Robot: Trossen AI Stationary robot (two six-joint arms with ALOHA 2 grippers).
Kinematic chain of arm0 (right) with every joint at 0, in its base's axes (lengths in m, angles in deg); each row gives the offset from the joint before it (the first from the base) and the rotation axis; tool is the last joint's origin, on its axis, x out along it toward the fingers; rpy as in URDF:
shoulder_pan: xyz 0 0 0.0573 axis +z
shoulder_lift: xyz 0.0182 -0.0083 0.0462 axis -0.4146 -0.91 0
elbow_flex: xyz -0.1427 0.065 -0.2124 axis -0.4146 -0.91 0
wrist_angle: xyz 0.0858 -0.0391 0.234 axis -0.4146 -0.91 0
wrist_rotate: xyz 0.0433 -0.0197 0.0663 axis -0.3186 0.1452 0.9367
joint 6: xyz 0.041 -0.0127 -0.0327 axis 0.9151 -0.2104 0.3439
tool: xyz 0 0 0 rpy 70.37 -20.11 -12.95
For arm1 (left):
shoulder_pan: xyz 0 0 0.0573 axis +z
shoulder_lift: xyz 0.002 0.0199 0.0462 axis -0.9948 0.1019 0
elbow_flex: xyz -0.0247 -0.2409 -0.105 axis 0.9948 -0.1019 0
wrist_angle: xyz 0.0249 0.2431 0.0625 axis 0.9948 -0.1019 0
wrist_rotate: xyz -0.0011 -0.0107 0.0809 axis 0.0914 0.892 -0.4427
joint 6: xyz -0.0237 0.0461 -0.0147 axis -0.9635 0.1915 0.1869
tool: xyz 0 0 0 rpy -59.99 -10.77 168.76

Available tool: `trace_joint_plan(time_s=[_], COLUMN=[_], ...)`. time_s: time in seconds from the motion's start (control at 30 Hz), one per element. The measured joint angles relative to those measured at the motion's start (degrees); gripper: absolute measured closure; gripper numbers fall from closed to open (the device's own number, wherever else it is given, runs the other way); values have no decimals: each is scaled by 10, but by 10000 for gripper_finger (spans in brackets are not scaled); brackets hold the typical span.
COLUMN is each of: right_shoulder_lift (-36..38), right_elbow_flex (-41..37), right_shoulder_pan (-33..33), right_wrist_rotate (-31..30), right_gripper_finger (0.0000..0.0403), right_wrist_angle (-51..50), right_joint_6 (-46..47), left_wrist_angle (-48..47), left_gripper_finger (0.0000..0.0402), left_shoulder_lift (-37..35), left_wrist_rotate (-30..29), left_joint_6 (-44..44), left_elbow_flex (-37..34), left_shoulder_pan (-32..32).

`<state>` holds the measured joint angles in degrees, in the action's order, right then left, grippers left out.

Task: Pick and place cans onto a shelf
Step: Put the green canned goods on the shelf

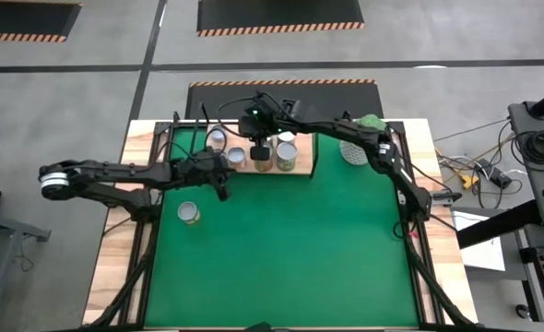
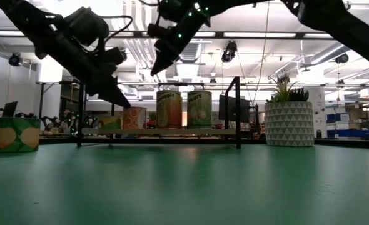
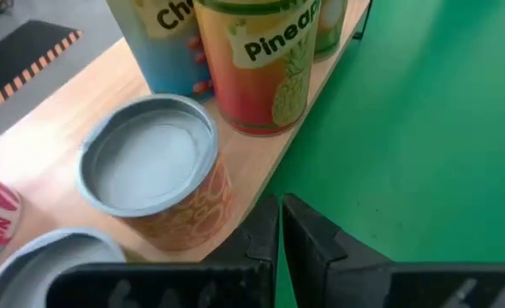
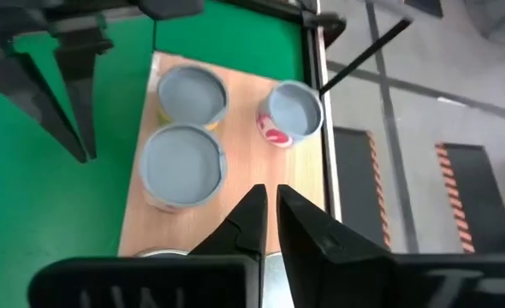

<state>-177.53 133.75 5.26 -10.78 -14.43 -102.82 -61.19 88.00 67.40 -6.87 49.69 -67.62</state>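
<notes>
The shelf [image 1: 301,170], a light-wood board with black end frames, stands at the green mat's far edge. Several cans stand upright on it, among them a pineapple-labelled can [image 3: 265,73] and an orange one [image 3: 154,171]; the right wrist view shows their grey tops [image 4: 182,164]. One more can [image 1: 189,213] stands on the mat, nearer and to the left. My left gripper [image 1: 222,183] is shut, low at the shelf's near edge beside the orange can. My right gripper [image 4: 270,205] is shut and hangs above the cans [image 2: 155,67], with nothing between its fingers.
A white patterned pot with a green plant [image 2: 289,122] stands on the mat to the right of the shelf. The shelf's black uprights [image 2: 236,112] rise at its ends. The near part of the green mat [image 1: 290,258] is bare.
</notes>
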Motion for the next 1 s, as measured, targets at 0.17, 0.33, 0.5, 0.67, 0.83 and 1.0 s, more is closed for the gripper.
trace_joint_plan(time_s=[0.17,0.33,0.5,0.67,0.83,1.0], right_shoulder_lift=[-10,4,41,73,111,148], right_elbow_flex=[0,0,0,0,0,-6], right_shoulder_pan=[-2,2,10,14,15,14], right_wrist_rotate=[4,4,6,6,6,55], right_gripper_finger=[385,385,385,385,385,385], right_wrist_angle=[-12,-52,-112,-176,-249,-283], right_joint_6=[0,-2,3,8,27,45], left_wrist_angle=[18,-26,-147,-237,-328,-402], left_gripper_finger=[402,402,401,401,401,401], left_shoulder_lift=[19,19,26,56,85,86], left_wrist_rotate=[0,-25,-59,-55,-55,0], left_joint_6=[-4,-15,-14,38,91,88], left_elbow_flex=[12,58,130,179,218,252], left_shoulder_pan=[0,0,8,16,22,17])
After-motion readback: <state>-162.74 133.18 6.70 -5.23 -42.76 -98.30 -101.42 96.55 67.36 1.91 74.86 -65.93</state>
